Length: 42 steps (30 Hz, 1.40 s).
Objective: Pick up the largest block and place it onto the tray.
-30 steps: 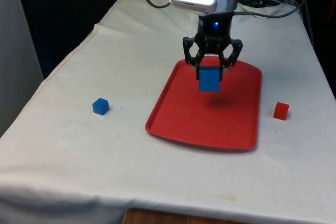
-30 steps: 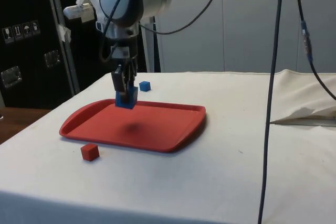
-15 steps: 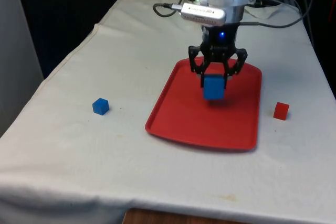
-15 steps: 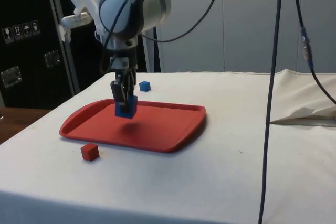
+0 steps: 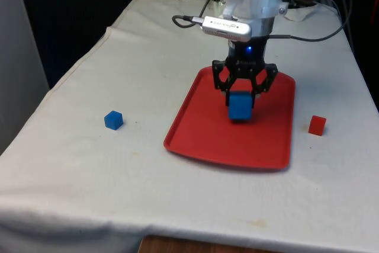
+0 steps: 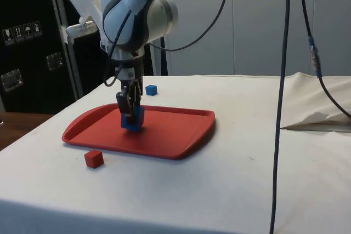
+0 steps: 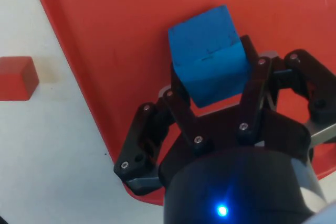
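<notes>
The largest block, a big blue cube [image 5: 240, 106] [image 6: 132, 119] [image 7: 209, 68], is held between the fingers of my black gripper [image 5: 241, 98] [image 6: 129, 112] [image 7: 212, 95], which is shut on it. The cube sits low over the red tray [image 5: 207, 140] [image 6: 164, 135] [image 7: 105, 35], near the tray's middle, at or just above its floor; contact cannot be told.
A small blue cube [image 5: 113, 120] [image 6: 151, 90] lies on the cloth at the front view's left of the tray. A small red cube [image 5: 317, 125] [image 6: 94, 159] [image 7: 16, 77] lies at the front view's right of it. Cables trail over the table's far end.
My gripper has come down with the big blue cube, from well above the tray to just over its floor. Both small cubes have stayed put.
</notes>
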Each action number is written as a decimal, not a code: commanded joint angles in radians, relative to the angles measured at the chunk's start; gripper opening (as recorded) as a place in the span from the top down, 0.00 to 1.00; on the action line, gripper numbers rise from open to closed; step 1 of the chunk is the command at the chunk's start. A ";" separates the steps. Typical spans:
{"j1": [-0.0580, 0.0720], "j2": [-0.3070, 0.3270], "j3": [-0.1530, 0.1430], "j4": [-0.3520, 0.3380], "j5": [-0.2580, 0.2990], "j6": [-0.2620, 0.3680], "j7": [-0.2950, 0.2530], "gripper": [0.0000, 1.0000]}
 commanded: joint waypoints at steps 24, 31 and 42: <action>-0.015 0.008 0.019 0.004 0.015 -0.001 -0.009 0.09; -0.015 0.007 0.019 0.004 0.015 -0.002 -0.010 0.00; -0.007 -0.055 -0.001 0.004 -0.014 -0.022 0.008 0.00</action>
